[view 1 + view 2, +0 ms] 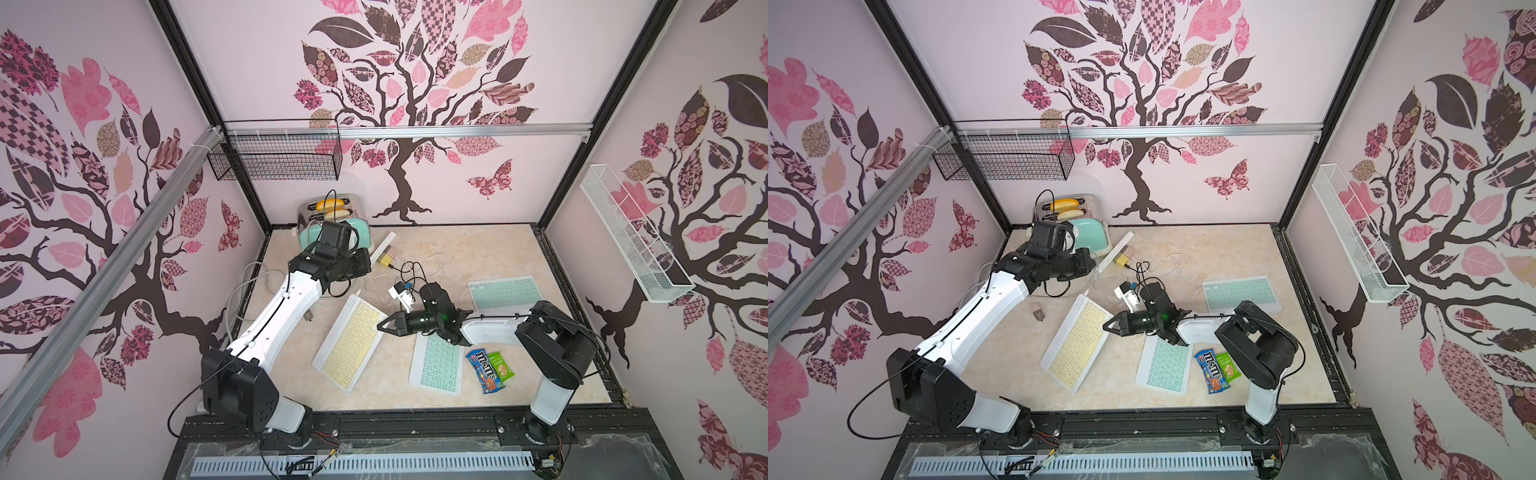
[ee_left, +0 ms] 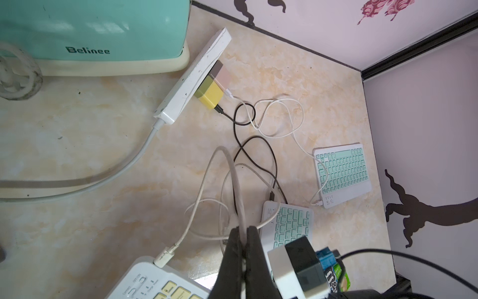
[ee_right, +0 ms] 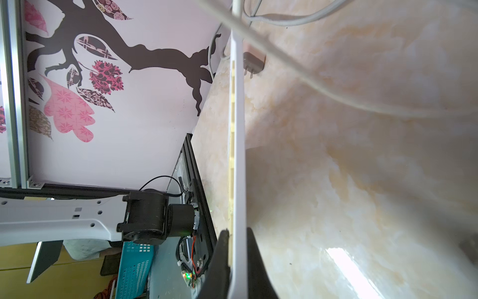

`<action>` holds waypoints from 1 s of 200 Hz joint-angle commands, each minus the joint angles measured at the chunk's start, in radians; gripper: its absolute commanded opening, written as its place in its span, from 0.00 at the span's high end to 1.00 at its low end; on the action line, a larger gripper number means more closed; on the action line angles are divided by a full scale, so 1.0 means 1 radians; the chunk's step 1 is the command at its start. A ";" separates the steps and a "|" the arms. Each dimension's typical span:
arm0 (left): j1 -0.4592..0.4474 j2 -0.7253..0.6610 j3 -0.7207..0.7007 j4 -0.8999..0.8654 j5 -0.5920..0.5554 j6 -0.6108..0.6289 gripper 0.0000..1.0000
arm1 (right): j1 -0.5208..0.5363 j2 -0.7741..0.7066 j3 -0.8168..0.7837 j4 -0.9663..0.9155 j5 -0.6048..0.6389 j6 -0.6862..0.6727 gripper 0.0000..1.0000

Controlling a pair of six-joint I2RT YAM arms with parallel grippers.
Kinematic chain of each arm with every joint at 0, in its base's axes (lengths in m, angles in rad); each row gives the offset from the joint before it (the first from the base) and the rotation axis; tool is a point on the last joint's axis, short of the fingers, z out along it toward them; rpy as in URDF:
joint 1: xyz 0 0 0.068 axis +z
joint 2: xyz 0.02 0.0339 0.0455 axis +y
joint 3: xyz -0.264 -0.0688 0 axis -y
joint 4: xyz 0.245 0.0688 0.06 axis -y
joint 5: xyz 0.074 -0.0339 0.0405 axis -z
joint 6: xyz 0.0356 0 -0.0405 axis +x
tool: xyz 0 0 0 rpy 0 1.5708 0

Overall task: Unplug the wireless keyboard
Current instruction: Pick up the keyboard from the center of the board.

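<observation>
Our right pincer (image 3: 238,234) clamps the edge of the yellow keyboard (image 1: 349,340); our left pincer (image 2: 243,230) pinches its white cable (image 2: 240,207), the plug (image 2: 165,255) near it. We should pull straight out, keyboard held firm.

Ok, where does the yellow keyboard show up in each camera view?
Top view: yellow keyboard lies diagonally, mid-table.
Top view: same spot, beside a mint keyboard.
Left wrist: only its corner, white cable plugged in, near the jaws.
Right wrist: edge-on, a thin white strip clamped in the jaws.
Shared landmark: the marbled tabletop under it.
</observation>
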 commanded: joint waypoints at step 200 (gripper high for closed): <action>0.149 -0.123 -0.146 -0.121 0.254 0.302 0.18 | -0.098 -0.128 0.066 -0.274 -0.220 -0.357 1.00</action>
